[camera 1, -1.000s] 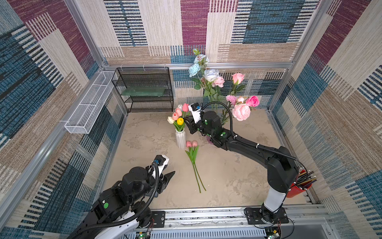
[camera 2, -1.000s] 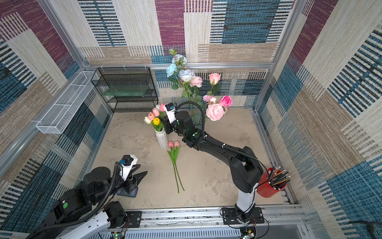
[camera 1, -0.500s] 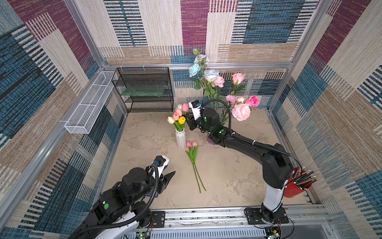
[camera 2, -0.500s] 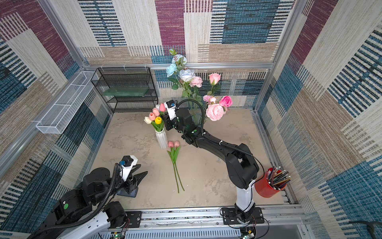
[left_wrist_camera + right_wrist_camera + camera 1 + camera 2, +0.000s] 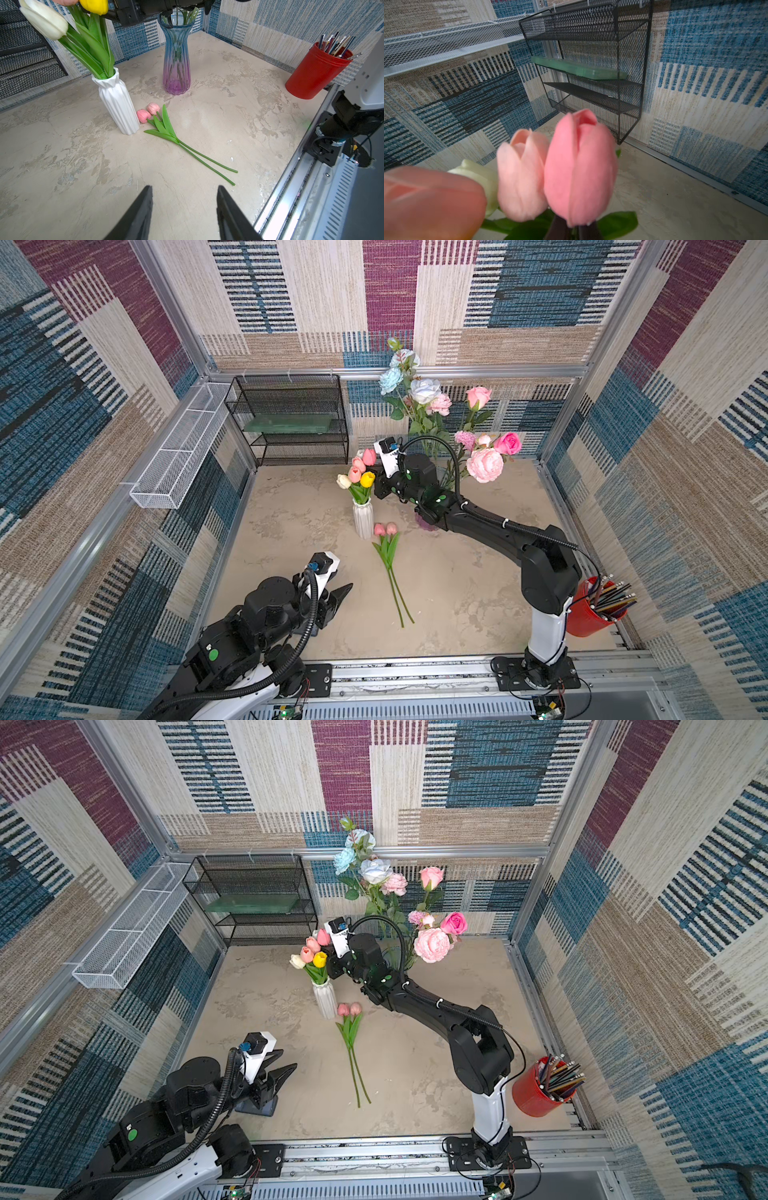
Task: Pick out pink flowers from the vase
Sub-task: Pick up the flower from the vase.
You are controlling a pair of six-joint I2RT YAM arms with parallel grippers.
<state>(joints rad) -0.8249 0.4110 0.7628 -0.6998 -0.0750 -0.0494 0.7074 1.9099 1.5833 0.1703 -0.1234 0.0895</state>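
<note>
Two tulips [image 5: 386,549] on tabletop [image 5: 457,593], seemingly woven walls [image 5: 457,302]

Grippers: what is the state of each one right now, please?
Left gripper: open, holding nothing.
Right gripper: shut on the pink tulip, at its stem.

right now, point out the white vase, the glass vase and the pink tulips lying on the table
white vase [image 5: 116,104]: left wrist view, ribbed body
glass vase [image 5: 176,62]: left wrist view, mid body
pink tulips on the table [image 5: 143,116]: left wrist view, bloom nearest the white vase
</note>
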